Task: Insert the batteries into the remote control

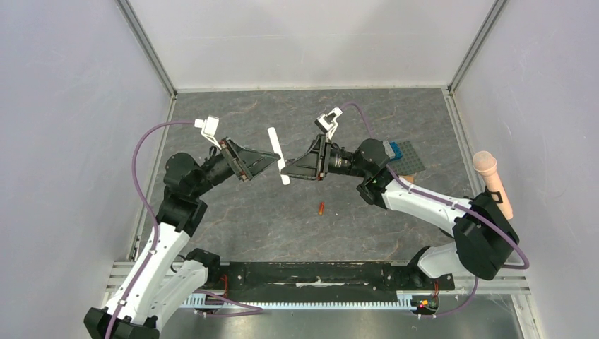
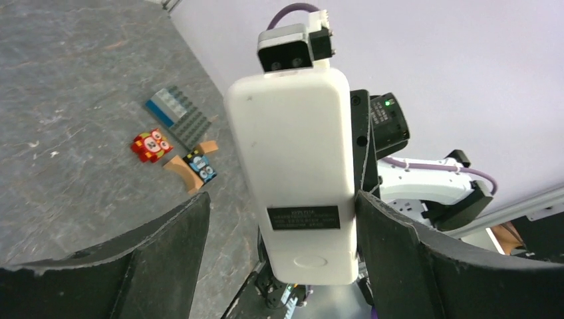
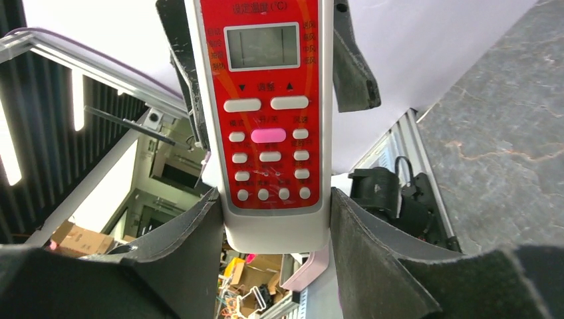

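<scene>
The remote control (image 1: 277, 155) is held in the air between my two grippers, above the middle of the table. My right gripper (image 1: 295, 166) is shut on its lower end; the right wrist view shows its red button face (image 3: 269, 119) with both fingers pressed on its sides. My left gripper (image 1: 272, 159) is open around the remote from the other side. The left wrist view shows the plain white back (image 2: 292, 166); the right finger touches its edge and the left finger stands apart. An orange-red battery (image 1: 321, 208) lies on the table. The dark battery is not visible.
A grey baseplate with a blue brick (image 1: 402, 157) lies at the right, with a red toy block (image 2: 151, 145) and a blue-faced one (image 2: 199, 167) beside it. A beige, round-headed stick (image 1: 491, 180) leans at the right wall.
</scene>
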